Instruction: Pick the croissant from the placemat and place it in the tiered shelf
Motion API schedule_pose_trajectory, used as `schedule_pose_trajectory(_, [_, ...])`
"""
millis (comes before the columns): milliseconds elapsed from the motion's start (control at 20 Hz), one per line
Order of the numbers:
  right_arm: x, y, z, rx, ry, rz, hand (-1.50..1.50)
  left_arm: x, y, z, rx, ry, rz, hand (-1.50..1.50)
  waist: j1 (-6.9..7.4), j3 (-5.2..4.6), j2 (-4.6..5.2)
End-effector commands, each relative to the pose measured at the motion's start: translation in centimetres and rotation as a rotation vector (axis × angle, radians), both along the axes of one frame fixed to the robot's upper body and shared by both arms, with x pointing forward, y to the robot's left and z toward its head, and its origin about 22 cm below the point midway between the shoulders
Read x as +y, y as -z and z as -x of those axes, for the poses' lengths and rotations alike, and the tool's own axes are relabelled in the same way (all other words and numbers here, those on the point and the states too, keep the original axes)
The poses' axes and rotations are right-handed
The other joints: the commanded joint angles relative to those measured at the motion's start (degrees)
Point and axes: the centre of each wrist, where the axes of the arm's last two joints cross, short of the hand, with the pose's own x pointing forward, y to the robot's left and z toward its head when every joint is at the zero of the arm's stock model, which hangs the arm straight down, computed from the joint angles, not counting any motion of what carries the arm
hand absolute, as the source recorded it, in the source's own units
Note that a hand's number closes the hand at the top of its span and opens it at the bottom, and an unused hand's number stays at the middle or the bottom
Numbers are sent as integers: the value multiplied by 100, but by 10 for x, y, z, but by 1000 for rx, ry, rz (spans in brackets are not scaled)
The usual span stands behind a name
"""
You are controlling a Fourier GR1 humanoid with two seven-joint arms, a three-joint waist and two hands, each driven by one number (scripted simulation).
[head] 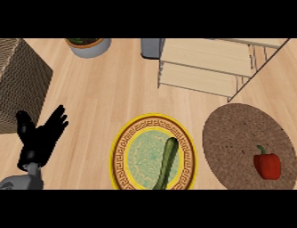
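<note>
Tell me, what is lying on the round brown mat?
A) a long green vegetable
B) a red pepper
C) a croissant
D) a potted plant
B: a red pepper lies on the brown placemat, while the long green vegetable lies on the yellow plate beside it.

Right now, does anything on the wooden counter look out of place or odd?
Yes. The round brown placemat holds a red bell pepper, not a croissant; no croissant shows anywhere. Nothing looks spilled or damaged.
</note>
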Motion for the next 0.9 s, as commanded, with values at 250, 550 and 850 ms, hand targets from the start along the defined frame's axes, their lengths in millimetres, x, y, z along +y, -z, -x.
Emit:
schedule_pose_trajectory(250, [-78,-21,33,-82,269,-125,-150,5,3,8,17,-17,-1,0,-103,3,-44])
schedule_pose_trajectory(550, [-138,-19,80,-100,266,-168,-150,5,-10,-8,3,-29,-5,0,-177,4,-46])
schedule_pose_trajectory(850, [-188,-7,119,-103,220,-179,-150,11,-6,3,0,-5,4,0,-73,3,-17])
